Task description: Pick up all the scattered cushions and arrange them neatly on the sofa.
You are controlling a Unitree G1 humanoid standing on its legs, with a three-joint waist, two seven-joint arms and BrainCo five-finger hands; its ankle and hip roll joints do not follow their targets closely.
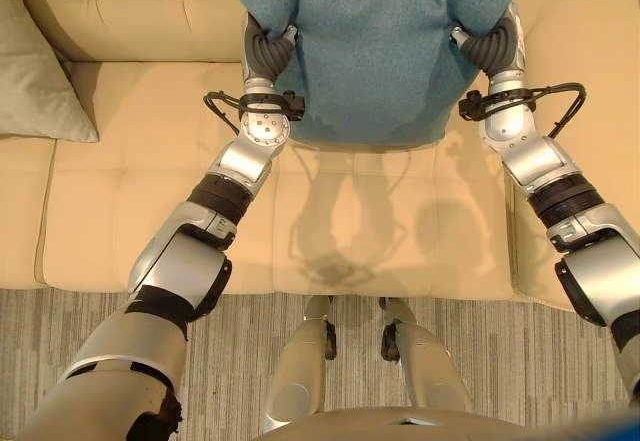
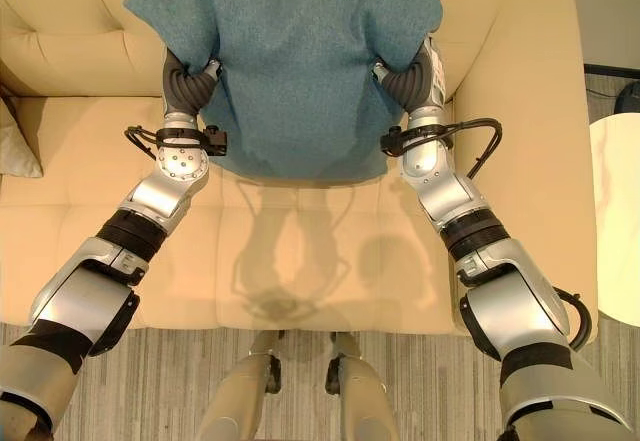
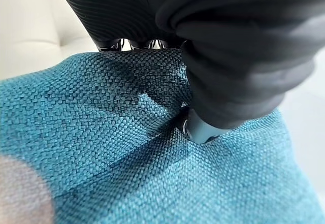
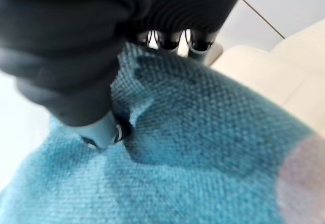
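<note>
A teal woven cushion (image 2: 290, 71) hangs between both hands above the cream sofa (image 2: 300, 251), in front of its backrest. My left hand (image 2: 188, 83) grips the cushion's left side, thumb (image 3: 195, 127) pressed into the fabric and fingers curled behind the edge. On the other side my right hand (image 2: 410, 79) pinches the cushion the same way, its thumb (image 4: 104, 132) dug into the cloth. A beige cushion (image 1: 35, 81) leans in the sofa's left corner.
The sofa seat (image 1: 380, 221) below the cushion is bare. Grey striped carpet (image 1: 90, 306) runs along the sofa's front. A round white table (image 2: 615, 221) stands beyond the sofa's right arm.
</note>
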